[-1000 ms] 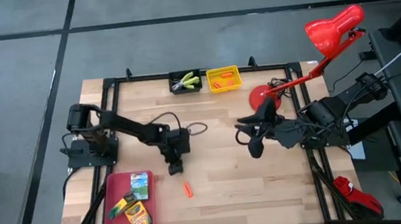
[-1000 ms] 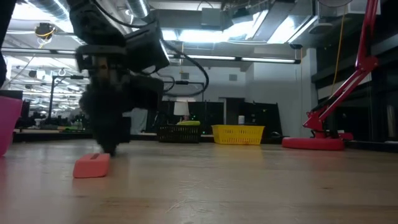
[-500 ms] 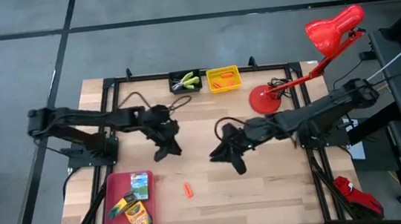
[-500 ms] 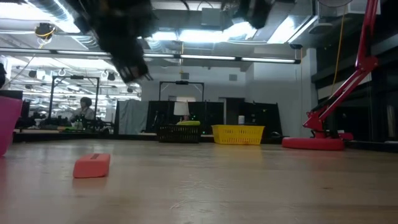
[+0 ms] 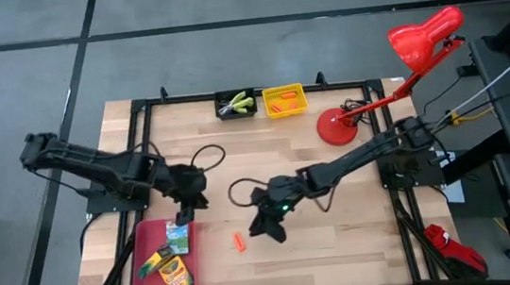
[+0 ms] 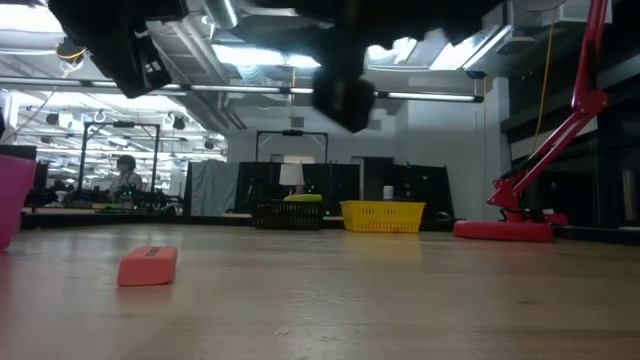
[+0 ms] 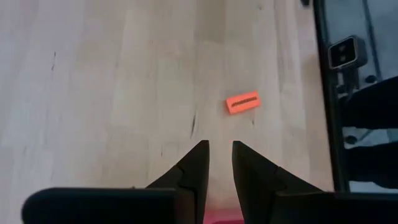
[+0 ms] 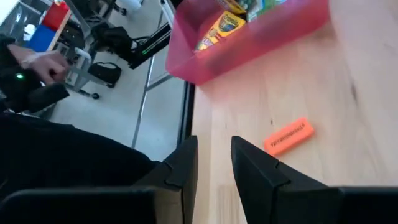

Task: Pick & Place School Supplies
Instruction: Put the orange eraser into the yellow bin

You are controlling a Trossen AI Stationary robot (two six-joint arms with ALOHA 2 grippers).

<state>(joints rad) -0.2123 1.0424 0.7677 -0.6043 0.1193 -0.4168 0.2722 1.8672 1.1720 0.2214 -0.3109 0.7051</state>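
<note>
One stubby orange piece lies flat on the bare wood, and also shows in the low view. Three small boxes lie in the red tray. Lime-green-handled tools sit in the black bin, and more orange pieces in the yellow bin. My left gripper hovers over the tray's far edge, open by a narrow gap, holding nothing. My right gripper hangs above the table just right of the orange piece, also open by a narrow gap, holding nothing.
The black bin and yellow bin stand at the table's far edge. A red desk lamp's base sits far right. The red tray fills the near-left corner. Bare wood stretches across the table's middle and near right.
My left gripper rose from beside the orange piece, swung toward the far side, then came back left to the tray's far edge. My right gripper travelled left and toward the near edge, ending close to the orange piece. The orange piece stayed where it lay.
</note>
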